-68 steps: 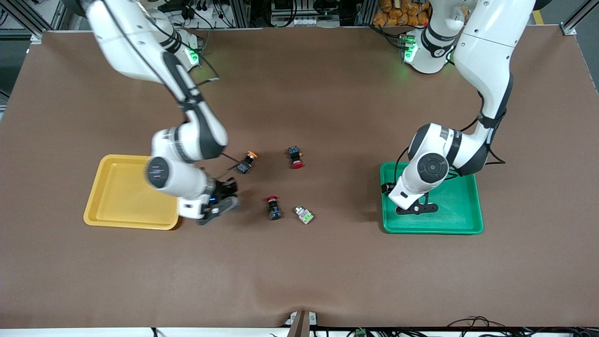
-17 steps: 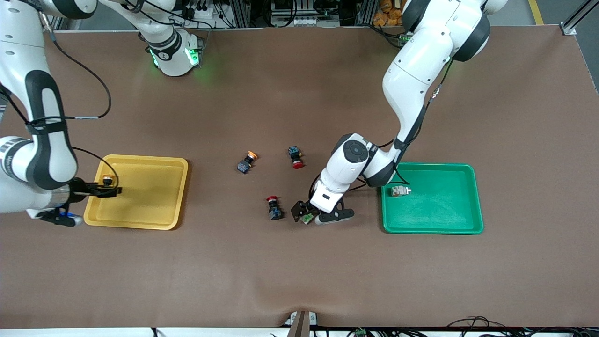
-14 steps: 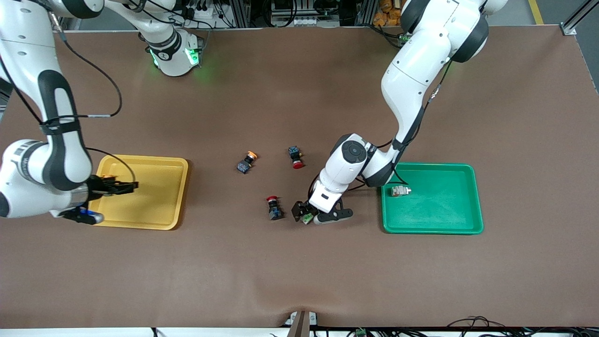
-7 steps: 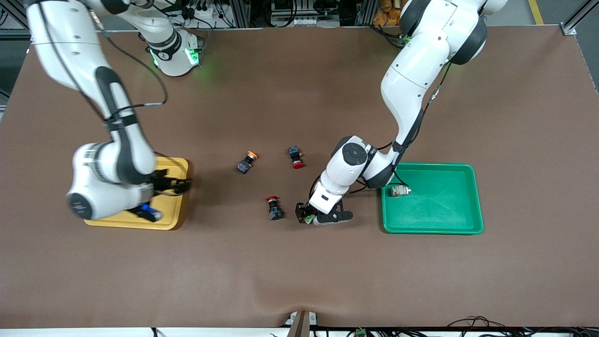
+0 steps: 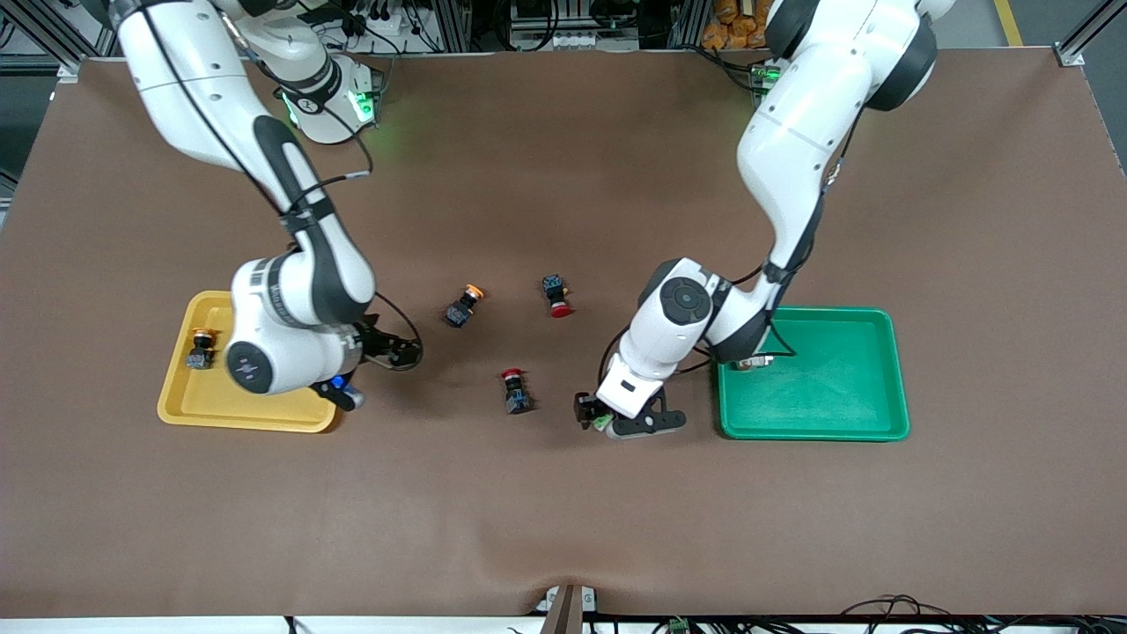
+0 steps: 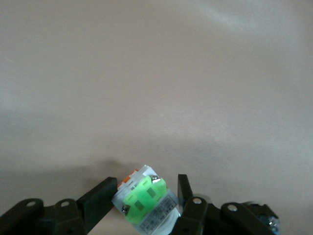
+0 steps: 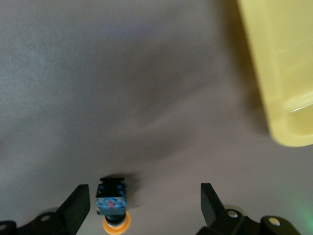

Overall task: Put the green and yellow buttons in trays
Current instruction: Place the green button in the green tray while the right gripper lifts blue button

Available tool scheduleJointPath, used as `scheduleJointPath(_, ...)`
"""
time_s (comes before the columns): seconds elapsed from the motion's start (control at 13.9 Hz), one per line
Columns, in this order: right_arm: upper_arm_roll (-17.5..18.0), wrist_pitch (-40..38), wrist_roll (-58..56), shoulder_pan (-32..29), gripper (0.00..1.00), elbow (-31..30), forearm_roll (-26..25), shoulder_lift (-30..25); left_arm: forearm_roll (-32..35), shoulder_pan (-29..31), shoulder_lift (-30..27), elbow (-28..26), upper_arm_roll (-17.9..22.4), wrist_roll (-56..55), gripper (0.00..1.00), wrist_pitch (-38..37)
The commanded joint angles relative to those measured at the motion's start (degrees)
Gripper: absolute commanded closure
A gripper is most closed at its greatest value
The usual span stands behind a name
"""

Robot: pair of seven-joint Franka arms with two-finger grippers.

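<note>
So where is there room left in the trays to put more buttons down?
The green tray is mostly bare; one whitish button sits at its edge under the left arm. The yellow tray holds an orange-capped button near its outer rim, and the right arm covers much of the rest. The left hand grips the green-faced button.

No readable text, label, brand, number or sign is found in any view. Small dark markings are seen on the band around the right arm's wrist (image 5: 261, 280), but they cannot be read.
</note>
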Motion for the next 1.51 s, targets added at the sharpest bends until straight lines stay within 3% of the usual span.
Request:
scheduleJointPath(0.0, -0.62, 4.49, 1.68, 2.07, 0.0, -3.97, 4.71, -0.71, -0.1, 3.28, -8.9, -9.83, -0.19, 4.36, 1.0, -5.7)
scheduleJointPath(0.36, -0.62, 7.92, 1.68, 5.33, 0.0, -7.58, 6.58, -1.15, -0.1, 15.66, -21.04, -27.34, -1.07, 24.03, 1.0, -5.71)
scheduleJointPath(0.57, -0.7, 11.7, 1.68, 9.7, 0.0, -9.79, 6.58, -1.41, -0.1, 21.29, -23.25, -31.05, -1.34, 33.7, 1.0, -5.8)
scheduleJointPath(0.79, -0.88, 15.92, 1.59, 12.01, 0.0, -12.68, 6.4, -2.11, -0.1, 26.22, -20.8, -31.05, -1.34, 42.07, 1.0, -5.62)
scheduleJointPath(0.86, -0.88, 16.37, 1.42, 12.01, 0.0, -13.39, 6.4, -2.38, -0.19, 27.1, -20.44, -31.14, -1.34, 42.95, 0.95, -5.62)
scheduleJointPath(0.93, -0.88, 16.37, 1.42, 12.01, 0.0, -13.39, 6.4, -2.38, -0.19, 27.28, -20.09, -31.14, -1.25, 44.27, 0.79, -5.62)
scheduleJointPath(1.0, -0.88, 16.37, 1.33, 12.01, 0.0, -13.39, 6.32, -2.47, -0.28, 27.37, -19.57, -31.05, -1.25, 44.63, 0.28, -5.62)
scheduleJointPath(1.08, -0.97, 16.37, 0.81, 12.01, 0.0, -13.57, 6.23, -2.56, -0.28, 27.37, -19.3, -30.88, -1.16, 44.63, 0.0, -5.62)
scheduleJointPath(1.15, -0.97, 16.29, 0.71, 11.92, 0.0, -13.92, 6.14, -2.99, -0.28, 27.81, -19.38, -30.53, -0.99, 44.81, 0.0, -5.71)
scheduleJointPath(1.36, -0.97, 16.2, 0.8, 11.66, 0.55, -14.18, 6.14, -3.7, -0.19, 28.52, -20.17, -29.13, -1.25, 44.46, 0.0, -6.67)
scheduleJointPath(1.43, -0.97, 16.2, 0.8, 11.48, 0.67, -14.18, 6.14, -3.87, -0.19, 28.34, -20.61, -28.34, -1.25, 44.37, 0.0, -8.41)
